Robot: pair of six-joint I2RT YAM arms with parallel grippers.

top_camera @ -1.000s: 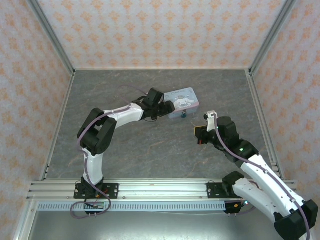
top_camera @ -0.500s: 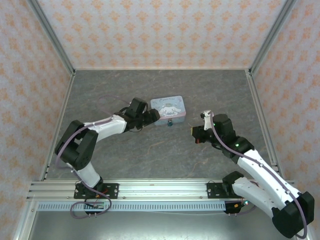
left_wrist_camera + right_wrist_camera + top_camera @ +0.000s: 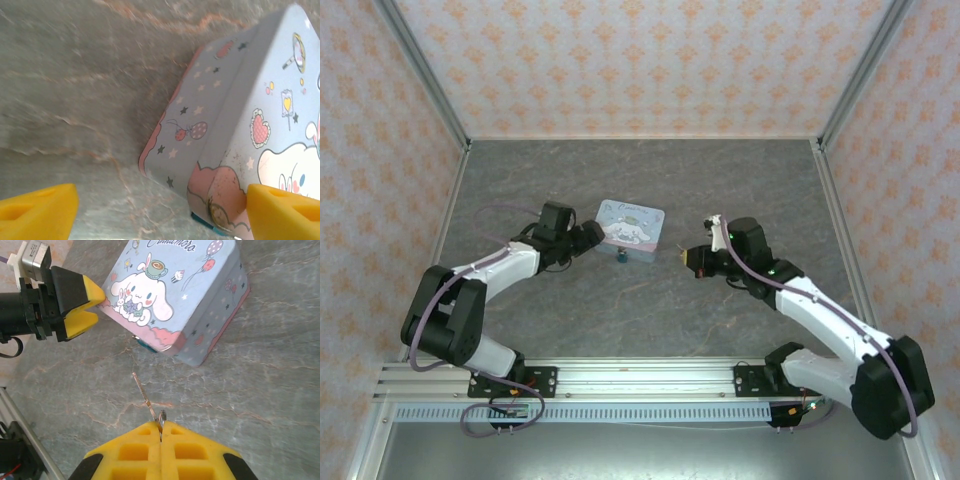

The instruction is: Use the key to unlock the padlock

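The padlock (image 3: 621, 256) is a tiny teal lock hanging at the near side of a light-blue cartoon tin (image 3: 631, 229). From the right wrist view, the padlock (image 3: 146, 345) peeks out under the tin's (image 3: 170, 295) near edge. A thin metal key (image 3: 145, 392) sticks out of my right gripper (image 3: 161, 432), which is shut on it, its tip a short way from the lock. My left gripper (image 3: 590, 235) is open at the tin's left corner. In the left wrist view, the right fingertip (image 3: 282, 212) lies against the tin (image 3: 250, 115), and a teal sliver of the padlock (image 3: 205, 222) shows below it.
Grey marbled tabletop (image 3: 650, 180) enclosed by patterned walls on three sides. An aluminium rail (image 3: 640, 380) runs along the near edge by the arm bases.
The tin with its padlock has slid left and nearer as my left gripper drew back. My right gripper has carried the key leftward toward the lock.
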